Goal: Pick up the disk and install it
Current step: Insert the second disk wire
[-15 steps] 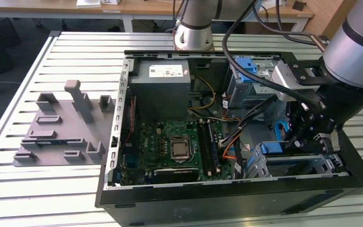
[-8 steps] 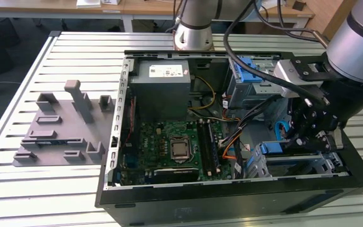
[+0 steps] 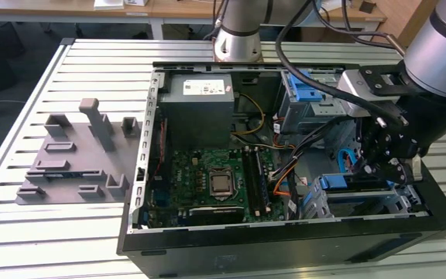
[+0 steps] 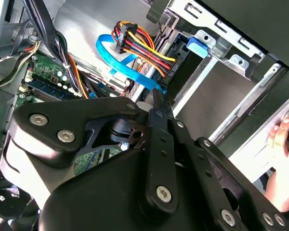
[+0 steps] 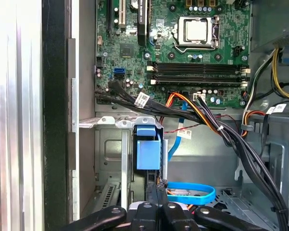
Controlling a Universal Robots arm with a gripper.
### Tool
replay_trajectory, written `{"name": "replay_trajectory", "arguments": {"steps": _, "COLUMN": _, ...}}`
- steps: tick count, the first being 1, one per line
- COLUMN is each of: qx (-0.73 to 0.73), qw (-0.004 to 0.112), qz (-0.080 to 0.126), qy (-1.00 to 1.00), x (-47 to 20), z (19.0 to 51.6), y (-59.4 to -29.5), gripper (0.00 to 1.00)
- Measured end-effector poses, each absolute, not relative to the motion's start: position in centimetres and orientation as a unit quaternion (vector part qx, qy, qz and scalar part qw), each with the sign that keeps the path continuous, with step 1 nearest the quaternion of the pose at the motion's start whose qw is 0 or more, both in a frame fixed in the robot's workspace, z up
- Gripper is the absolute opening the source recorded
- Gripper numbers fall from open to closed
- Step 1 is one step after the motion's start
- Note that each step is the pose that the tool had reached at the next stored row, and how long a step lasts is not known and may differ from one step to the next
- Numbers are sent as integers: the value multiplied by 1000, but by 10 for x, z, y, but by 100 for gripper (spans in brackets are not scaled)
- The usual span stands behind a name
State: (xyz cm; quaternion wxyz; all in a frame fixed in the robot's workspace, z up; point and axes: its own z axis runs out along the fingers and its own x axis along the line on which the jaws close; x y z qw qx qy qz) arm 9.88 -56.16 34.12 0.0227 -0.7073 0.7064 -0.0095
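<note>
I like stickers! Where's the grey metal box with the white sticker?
In the exterior view, the grey box sits inside the black computer case, toward the view's left, beside the green motherboard.

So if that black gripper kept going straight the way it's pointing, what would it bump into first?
Probably the blue plastic carrier sitting in the drive cage, directly ahead of the gripper in the first wrist view. Depth is hard to judge.

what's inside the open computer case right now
A green motherboard, the grey power supply box, bundled cables, and metal drive bays with blue carriers. The gripper reaches into the bay corner, covering what sits beneath it.
</note>
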Motion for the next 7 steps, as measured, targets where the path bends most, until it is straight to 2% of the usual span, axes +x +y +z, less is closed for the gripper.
{"name": "replay_trajectory", "arguments": {"steps": 7, "qx": -707, "qw": 23, "qz": -9, "qy": 706, "x": 99, "z": 341, "y": -562, "gripper": 11}}
